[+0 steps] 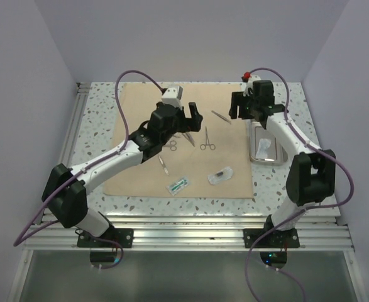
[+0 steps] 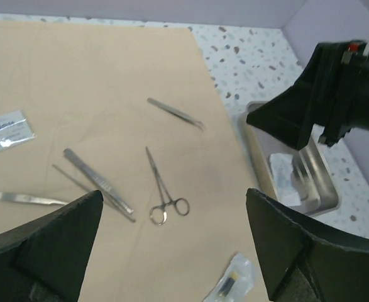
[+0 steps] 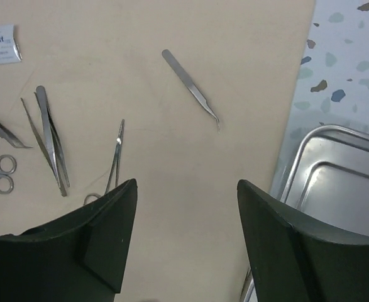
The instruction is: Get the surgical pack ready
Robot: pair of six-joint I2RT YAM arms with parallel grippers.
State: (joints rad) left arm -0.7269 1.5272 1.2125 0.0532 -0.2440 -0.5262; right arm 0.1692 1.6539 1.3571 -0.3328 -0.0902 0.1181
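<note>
The left gripper (image 2: 173,204) hangs over the tan cloth sheet (image 2: 96,75), which lies flat and unfolded. Its jaws are spread wide with nothing in them. Closest in, just short of the tip of the jaw on the tray's side, a clear packet (image 2: 234,283) with a dark item inside rests on the cloth. In the gap between the two jaws sit the finger rings of the ring-handled forceps (image 2: 162,189), the closed tips pointing straight away. Just off the other jaw's tip, straight tweezers (image 2: 99,179) lie slanted, with a second slim pair touching or crossing them; I cannot tell which. Farther out on that same side lies a printed packet (image 2: 5,132). Well ahead of the gap, curved-tip tweezers (image 2: 175,113) lie alone on bare cloth. Outside the tray-side jaw, the steel tray (image 2: 319,182) stands on the speckled table (image 2: 253,63) just beside the cloth's edge, with a white packet (image 2: 281,176) inside it.

The right gripper (image 3: 187,189) hovers above the cloth's edge near the tray, its jaws likewise parted and empty. Only bare cloth shows between them. In the wrist view one jaw covers part of the tray, and the forceps' points show at the other jaw's tip. Ahead of the gap lie the curved-tip tweezers. Far off beyond the forceps-side jaw are the rings of the scissors (image 3: 2,182).
</note>
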